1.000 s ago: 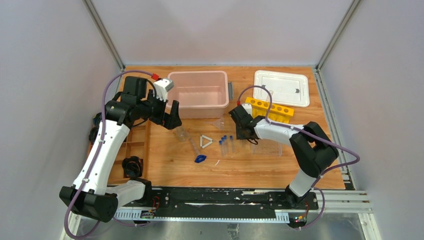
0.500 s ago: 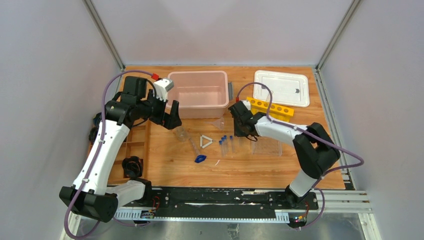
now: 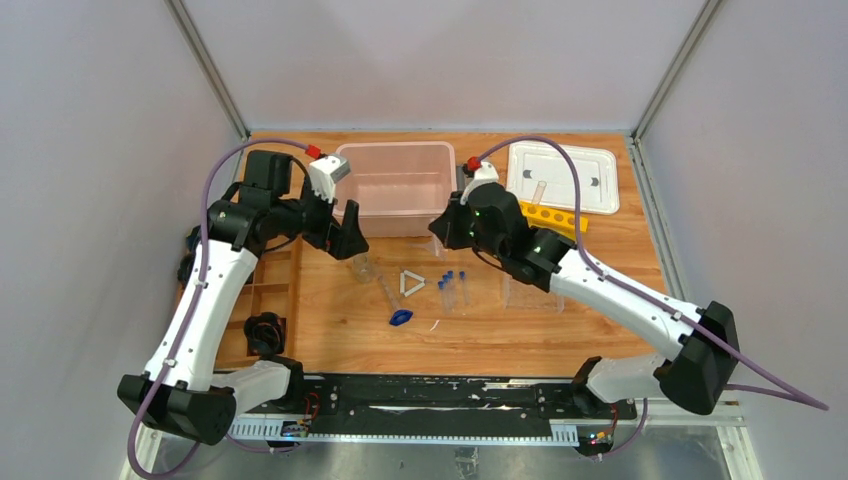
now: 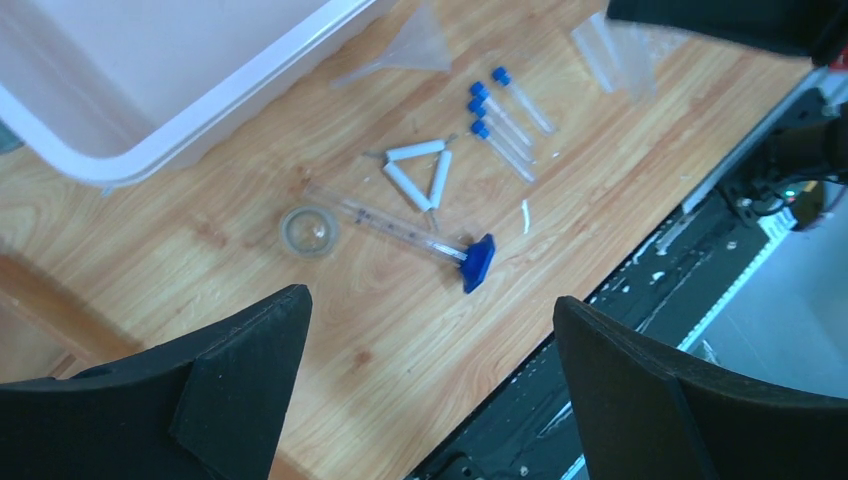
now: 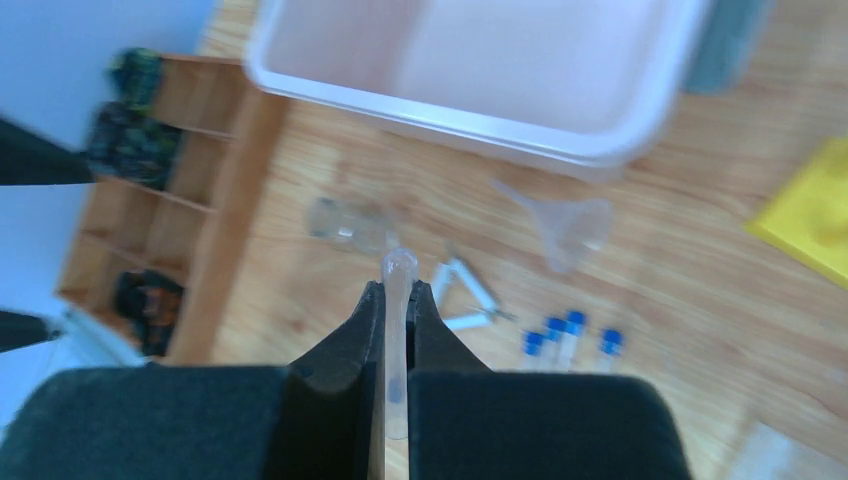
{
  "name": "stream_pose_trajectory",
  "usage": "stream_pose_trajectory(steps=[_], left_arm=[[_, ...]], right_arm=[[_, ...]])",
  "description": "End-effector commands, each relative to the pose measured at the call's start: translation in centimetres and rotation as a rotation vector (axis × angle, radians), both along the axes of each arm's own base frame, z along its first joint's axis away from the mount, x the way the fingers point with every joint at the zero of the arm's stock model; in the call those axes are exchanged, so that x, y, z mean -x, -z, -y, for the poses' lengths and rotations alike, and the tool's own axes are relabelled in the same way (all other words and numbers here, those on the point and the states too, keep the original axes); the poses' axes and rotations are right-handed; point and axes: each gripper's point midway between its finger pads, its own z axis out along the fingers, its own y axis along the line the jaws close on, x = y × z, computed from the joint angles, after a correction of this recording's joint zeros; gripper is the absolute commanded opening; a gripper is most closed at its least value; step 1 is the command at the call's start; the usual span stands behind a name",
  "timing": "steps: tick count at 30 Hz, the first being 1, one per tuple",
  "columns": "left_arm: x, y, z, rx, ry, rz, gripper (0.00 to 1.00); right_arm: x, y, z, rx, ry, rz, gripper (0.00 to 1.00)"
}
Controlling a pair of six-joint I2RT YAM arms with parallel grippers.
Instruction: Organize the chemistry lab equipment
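Transfer of a small clear round-ended tube (image 5: 398, 268). The right gripper (image 5: 397, 300) is clenched on the tube and raised above the wooden table (image 3: 330, 325) — high enough, it is judged, that the loose items below are not knocked. The clear blue-capped tubes (image 3: 452, 285), clear plastic funnel (image 3: 437, 247) and white triangle (image 3: 411, 283) are left lying mid-table. The left gripper (image 4: 430, 305) is held spread wide and empty over the small clear beaker (image 4: 308, 230) — presumably readied to take the tube from the right gripper. The yellow tube rack (image 3: 560, 222) is the likely destination.

On the table (image 3: 480, 330), white triangle (image 3: 412, 283), blue-capped tubes (image 3: 452, 287) and blue-footed measuring cylinder lie close together; the right pincer (image 3: 440, 226) hangs beside the pink bin (image 3: 396, 147).
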Motion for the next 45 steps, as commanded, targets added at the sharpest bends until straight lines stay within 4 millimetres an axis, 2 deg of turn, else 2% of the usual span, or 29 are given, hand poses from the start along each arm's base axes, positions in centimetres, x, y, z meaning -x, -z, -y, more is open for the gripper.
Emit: stream_pose_trajectory(steps=[1, 5, 12, 22, 27, 32, 35, 37, 40, 41, 43, 45], left_arm=[[1.4, -3.6, 2.2, 0.136, 0.107, 0.037, 0.96], [2.8, -4.9, 3.9, 0.245, 0.188, -0.009, 0.91], [3.8, -5.3, 5.1, 0.341, 0.237, -0.101, 0.77], [4.6, -5.6, 5.7, 0.389, 0.277, -0.142, 0.59], [4.2, -5.7, 5.7, 0.398, 0.257, -0.130, 0.43], [3.5, -5.7, 5.5, 0.384, 0.227, -0.109, 0.21], [3.4, -5.6, 5.4, 0.377, 0.217, -0.106, 0.14], [3.2, -5.6, 5.3, 0.369, 0.211, -0.094, 0.11], [3.3, -5.6, 5.1, 0.353, 0.223, -0.061, 0.08], [3.6, -5.5, 5.1, 0.351, 0.239, -0.045, 0.08], [4.2, -5.4, 5.0, 0.340, 0.283, 0.002, 0.08], [5.0, -5.4, 4.8, 0.327, 0.329, 0.063, 0.07]], right_arm=[[2.1, -7.2, -4.7, -0.177, -0.077, 0.117, 0.00], [3.7, -10.8, -7.2, -0.283, -0.106, 0.196, 0.00], [4.9, -14.1, -9.0, -0.394, -0.088, 0.268, 0.00], [5.1, -15.8, -11.1, -0.479, -0.090, 0.265, 0.00], [5.1, -16.4, -11.9, -0.503, -0.096, 0.264, 0.00], [5.2, -16.4, -12.0, -0.508, -0.091, 0.266, 0.00], [5.2, -16.0, -12.1, -0.498, -0.091, 0.261, 0.00], [4.9, -15.6, -11.9, -0.479, -0.072, 0.255, 0.09], [4.2, -14.9, -11.3, -0.414, -0.043, 0.219, 0.36], [3.9, -14.6, -11.2, -0.383, -0.046, 0.189, 0.42], [3.6, -12.9, -10.8, -0.291, -0.077, 0.103, 0.49], [3.8, -13.0, -11.4, -0.287, -0.167, 0.047, 0.52]])
